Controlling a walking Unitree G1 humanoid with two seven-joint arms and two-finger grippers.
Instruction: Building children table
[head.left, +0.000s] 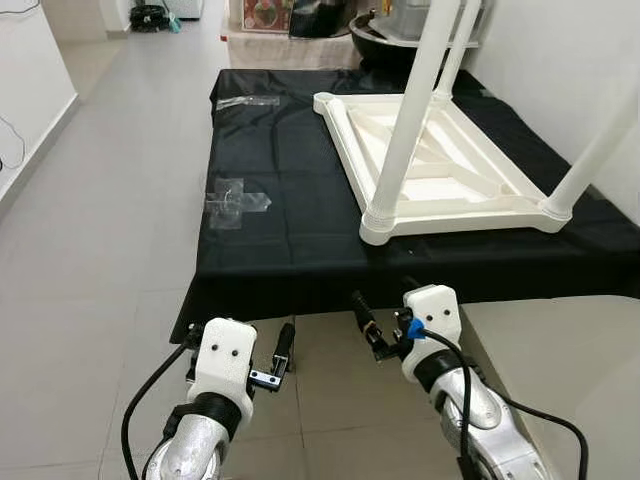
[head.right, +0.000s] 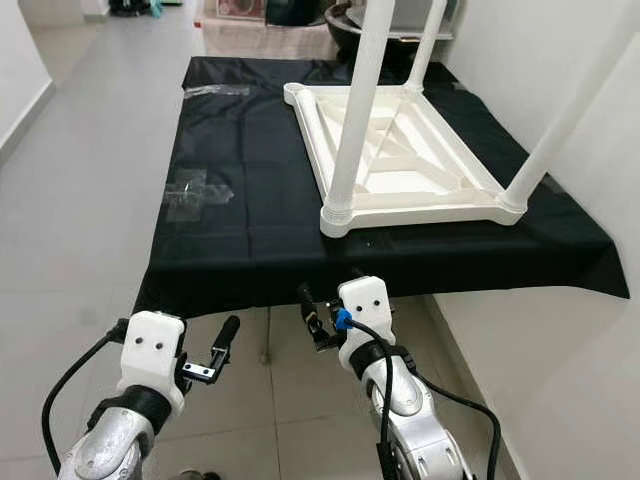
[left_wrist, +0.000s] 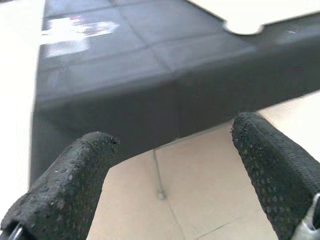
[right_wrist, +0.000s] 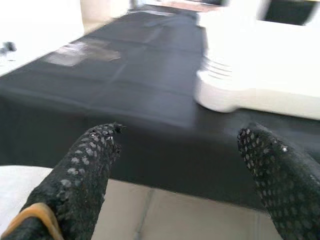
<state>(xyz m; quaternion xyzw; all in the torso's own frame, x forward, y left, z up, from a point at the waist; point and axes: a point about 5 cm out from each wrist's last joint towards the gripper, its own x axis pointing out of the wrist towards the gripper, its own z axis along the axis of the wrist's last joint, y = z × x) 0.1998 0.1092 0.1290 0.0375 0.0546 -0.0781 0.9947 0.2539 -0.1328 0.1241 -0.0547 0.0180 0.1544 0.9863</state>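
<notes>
Head views: the upturned white children table (head.left: 440, 170) rests on the black-draped tabletop (head.left: 290, 200), ahead of both claws, nearer the right claw (head.left: 385, 320). Left wrist view: left claw (left_wrist: 170, 170) spread wide, empty, tabletop edge beyond. Right wrist view: right claw likewise wide, empty, a table corner (right_wrist: 220, 92) just ahead.

- Left gripper (head.left: 240, 365), on its silver arm, is held low before the robot, fingers (left_wrist: 75, 185) spread apart.
- Right gripper (head.left: 385, 318) is raised slightly higher, fingers (right_wrist: 85, 175) parted.
</notes>
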